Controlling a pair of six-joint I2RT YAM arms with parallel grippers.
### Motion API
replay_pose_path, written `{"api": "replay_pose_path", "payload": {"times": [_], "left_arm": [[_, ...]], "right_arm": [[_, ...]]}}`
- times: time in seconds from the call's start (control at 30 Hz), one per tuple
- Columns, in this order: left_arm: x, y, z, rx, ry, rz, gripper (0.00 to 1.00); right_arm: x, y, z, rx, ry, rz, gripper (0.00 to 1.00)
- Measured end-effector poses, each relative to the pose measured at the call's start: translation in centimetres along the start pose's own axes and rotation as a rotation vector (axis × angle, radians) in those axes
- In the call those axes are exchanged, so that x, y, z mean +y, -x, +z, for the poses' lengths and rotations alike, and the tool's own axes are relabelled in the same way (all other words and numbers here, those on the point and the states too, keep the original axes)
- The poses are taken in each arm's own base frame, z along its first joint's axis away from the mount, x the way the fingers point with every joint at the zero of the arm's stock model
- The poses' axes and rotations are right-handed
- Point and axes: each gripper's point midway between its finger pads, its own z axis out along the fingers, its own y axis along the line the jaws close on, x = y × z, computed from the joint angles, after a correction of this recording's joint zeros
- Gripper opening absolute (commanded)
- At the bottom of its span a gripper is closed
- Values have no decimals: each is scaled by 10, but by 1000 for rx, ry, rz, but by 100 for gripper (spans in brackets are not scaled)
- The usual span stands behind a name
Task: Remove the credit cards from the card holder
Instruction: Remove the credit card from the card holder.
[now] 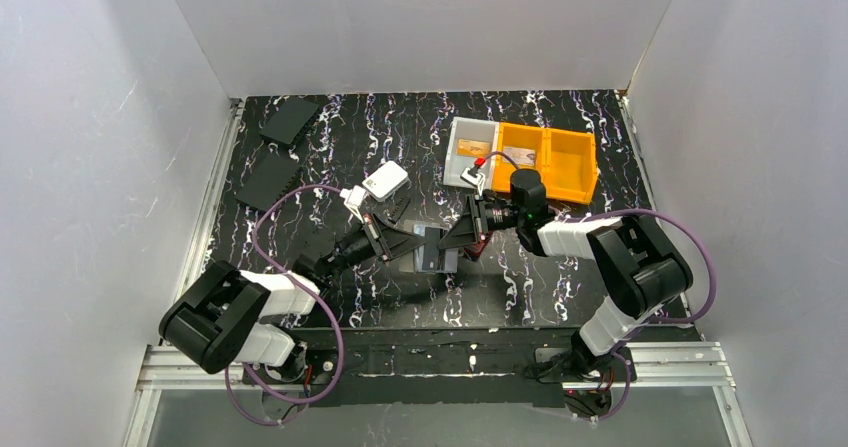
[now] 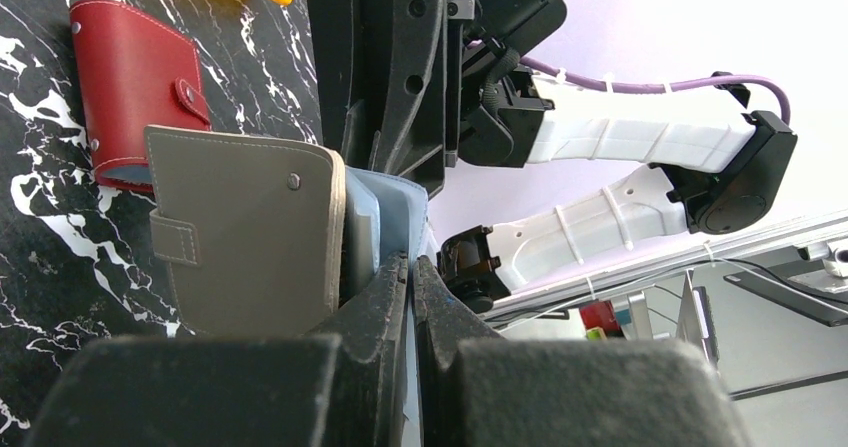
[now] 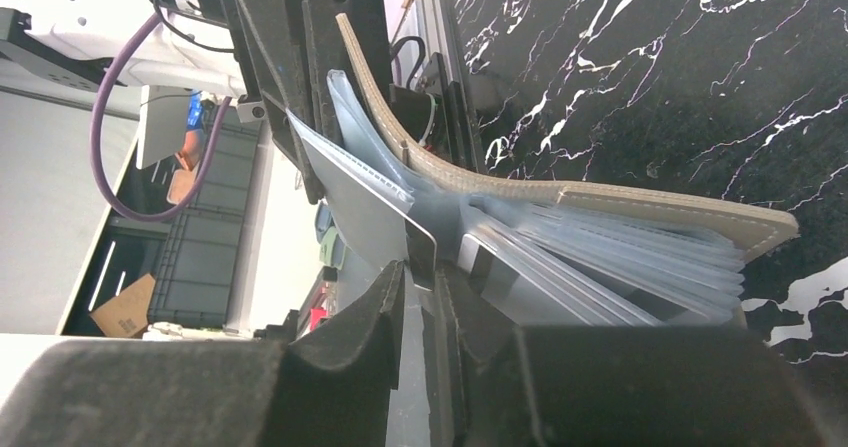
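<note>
Card holder lies mid-table from above, long axis left-right, with left gripper and right gripper at opposite ends. Left wrist: fingers clenched on its pale-blue inner leaf, red wallet just beyond. Right wrist: fingers pinch a clear sleeve, and pulling rightward looks unobstructed.

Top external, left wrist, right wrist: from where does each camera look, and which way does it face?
Top external: above and behind the bases, facing down at the table; both arms show.
Left wrist: on the left arm, facing along its jaws to the card holder, red wallet and right arm.
Right wrist: on the right arm, facing along its jaws to the left arm.
Shared: both wrist views show the card holder, from opposite sides.
</note>
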Motion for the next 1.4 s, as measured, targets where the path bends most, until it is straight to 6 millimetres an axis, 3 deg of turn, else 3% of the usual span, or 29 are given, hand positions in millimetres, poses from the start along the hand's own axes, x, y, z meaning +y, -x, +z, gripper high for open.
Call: {"api": "replay_pose_path", "payload": {"times": [0.17, 0.4, 0.6, 0.77, 1.0, 1.17, 1.4], "left_arm": [[1, 3, -1, -13, 0, 5, 0], [15, 4, -7, -39, 47, -14, 0], [24, 4, -11, -51, 74, -25, 0], [34, 3, -16, -58, 106, -37, 0], [72, -9, -22, -31, 216, -81, 0], [104, -20, -37, -18, 316, -114, 0], [130, -28, -54, -23, 409, -156, 0]], "right_arm": [[0, 1, -2, 0, 4, 1, 10], [2, 1, -6, 2, 10, -7, 1], [2, 0, -7, 3, -1, -32, 1], [-13, -4, -12, 8, -50, -32, 1], [-51, -17, -11, 33, -135, 24, 1], [-76, -25, -15, 66, -226, 28, 1], [-80, -21, -26, 87, -306, -85, 1]]}}
